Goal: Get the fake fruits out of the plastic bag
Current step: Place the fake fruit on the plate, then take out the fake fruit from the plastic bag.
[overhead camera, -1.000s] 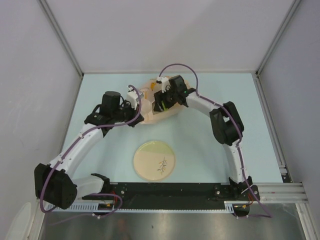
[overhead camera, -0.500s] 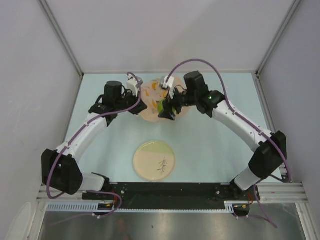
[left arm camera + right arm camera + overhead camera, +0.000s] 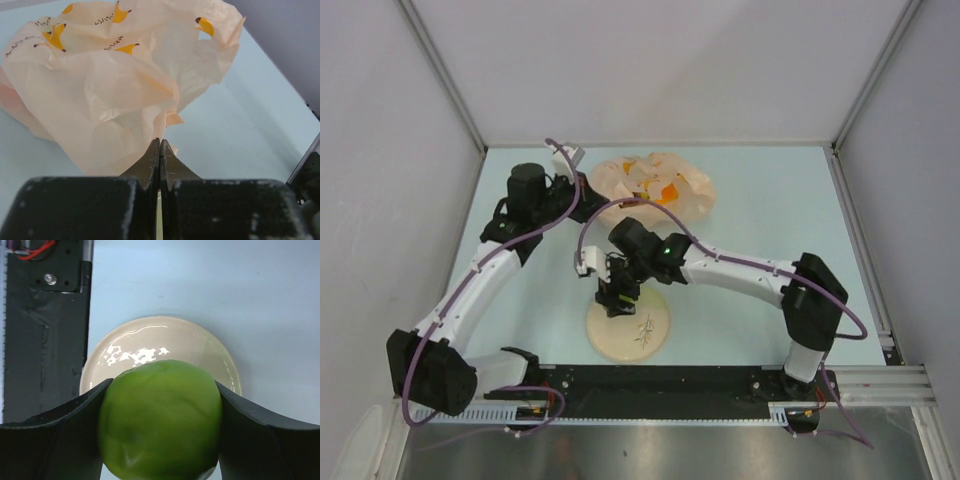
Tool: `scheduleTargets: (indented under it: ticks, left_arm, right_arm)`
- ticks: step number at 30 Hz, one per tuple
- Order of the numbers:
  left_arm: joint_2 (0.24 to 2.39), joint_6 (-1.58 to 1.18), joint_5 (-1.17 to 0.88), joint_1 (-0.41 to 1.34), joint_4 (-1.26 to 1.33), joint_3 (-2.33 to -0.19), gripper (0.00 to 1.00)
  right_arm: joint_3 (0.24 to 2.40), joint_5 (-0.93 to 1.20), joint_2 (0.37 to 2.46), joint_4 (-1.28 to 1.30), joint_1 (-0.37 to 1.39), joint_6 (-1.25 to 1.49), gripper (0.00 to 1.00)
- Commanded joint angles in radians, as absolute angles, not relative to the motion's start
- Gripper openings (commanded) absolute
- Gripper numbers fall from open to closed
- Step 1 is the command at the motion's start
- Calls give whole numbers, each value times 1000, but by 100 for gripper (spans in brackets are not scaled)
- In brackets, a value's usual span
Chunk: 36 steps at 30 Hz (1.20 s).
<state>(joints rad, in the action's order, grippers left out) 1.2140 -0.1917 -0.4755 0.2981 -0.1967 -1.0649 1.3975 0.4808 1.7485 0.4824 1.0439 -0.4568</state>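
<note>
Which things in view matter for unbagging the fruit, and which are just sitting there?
Job: plastic bag, pinched by the shut left gripper; green apple, held in the right gripper over the plate.
Just there: plate (probably the drop spot), table, black rail by the arm bases.

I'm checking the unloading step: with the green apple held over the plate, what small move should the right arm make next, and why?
Probably lower the right gripper a little and open it. It is shut on the green apple, which hangs over the beige plate, so a short drop should set it there. The left gripper pinches the plastic bag.
</note>
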Motion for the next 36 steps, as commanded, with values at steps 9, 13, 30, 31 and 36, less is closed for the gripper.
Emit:
scheduleTargets:
  ticks: [9, 13, 30, 31, 36]
  left_arm:
    - [1141, -371, -531, 199, -107, -956, 0]
    - [1121, -353, -535, 198, -107, -937, 0]
    - [1138, -337, -552, 189, -101, -934, 0]
    - [1134, -341, -554, 189, -109, -931, 0]
    - [1131, -348, -575, 189, -153, -928, 0]
  right_arm:
    - [1396, 367, 1936, 331, 1149, -456, 48]
    - [1396, 365, 1965, 310, 1164, -437, 53]
    - [1488, 537, 1619, 564, 953, -466, 100]
    - [1493, 540, 1565, 569, 895, -465, 100]
    - [1493, 520, 1540, 488, 711, -379, 98]
